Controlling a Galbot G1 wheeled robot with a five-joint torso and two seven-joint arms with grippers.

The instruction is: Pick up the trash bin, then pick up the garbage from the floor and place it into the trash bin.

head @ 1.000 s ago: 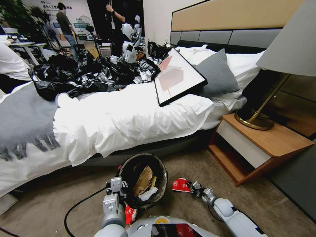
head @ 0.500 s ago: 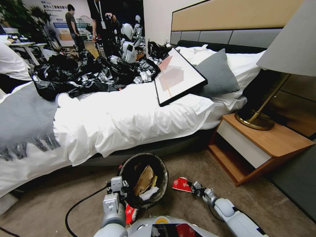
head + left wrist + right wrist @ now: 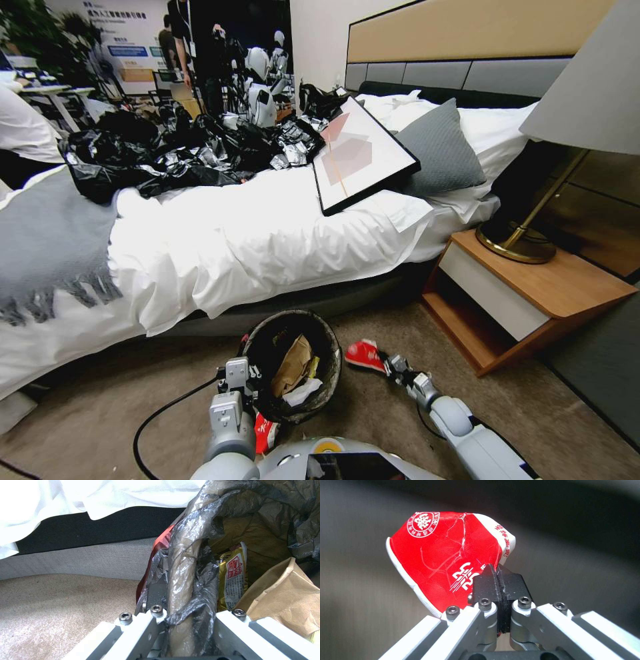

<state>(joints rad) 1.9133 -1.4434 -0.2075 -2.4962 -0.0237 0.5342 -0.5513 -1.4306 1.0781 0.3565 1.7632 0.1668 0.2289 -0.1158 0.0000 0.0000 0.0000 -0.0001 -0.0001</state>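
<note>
Red wrapper (image 3: pixel 446 555), pinched in right gripper (image 3: pixel 499 580): white "25" just beside the black pads, a round white seal w/ Chinese character at the corner farthest from the pads, red Chinese chars along its white edge, not legible. Yellow wrapper (image 3: pixel 233 580) inside trash bin (image 3: pixel 183 562), beside left gripper (image 3: pixel 186 620): red-white label, illegible.

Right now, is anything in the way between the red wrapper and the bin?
Nothing visible. The right gripper holds the red wrapper in the air just beside the trash bin, whose open rim the left gripper grips. Bare carpet lies beneath.
</note>
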